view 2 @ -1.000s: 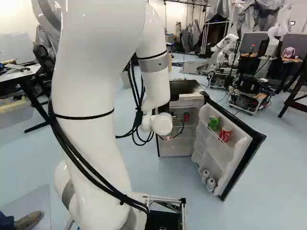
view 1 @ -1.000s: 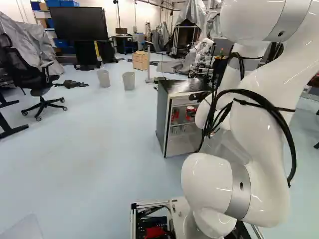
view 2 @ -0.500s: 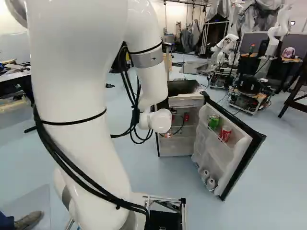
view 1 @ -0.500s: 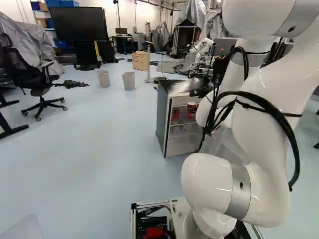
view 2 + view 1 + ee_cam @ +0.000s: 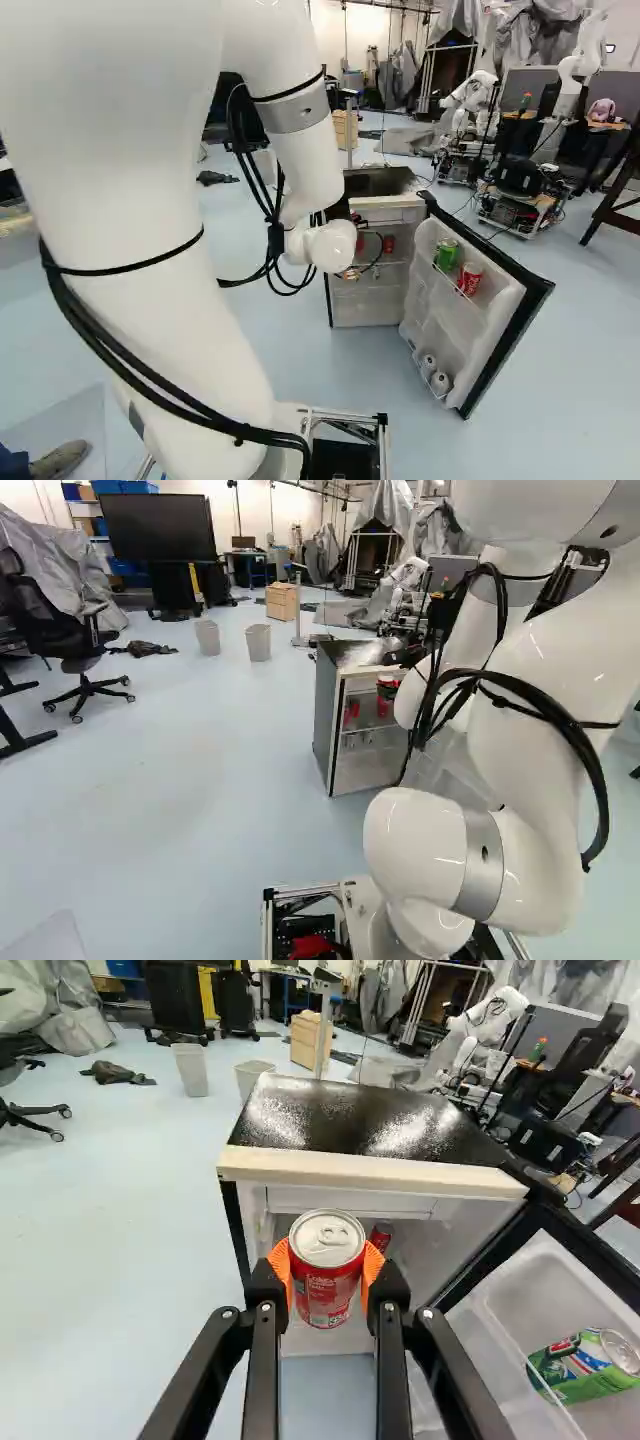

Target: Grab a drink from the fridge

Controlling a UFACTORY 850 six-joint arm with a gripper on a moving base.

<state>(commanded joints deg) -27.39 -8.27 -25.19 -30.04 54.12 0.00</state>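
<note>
The white arm point(image 5: 150, 310) arches forward, its tool point(image 5: 350, 273) clamped.

**Red soda can point(image 5: 326, 1275) held upright at open fridge point(image 5: 350, 1125)**

The can has a silver top with a pull tab and sits before the white interior. The fridge stands upright, black-topped, its door point(image 5: 508, 335) swung wide.

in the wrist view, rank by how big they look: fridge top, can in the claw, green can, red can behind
1. Fridge top
2. Can in the claw
3. Green can
4. Red can behind, partly hidden
</note>
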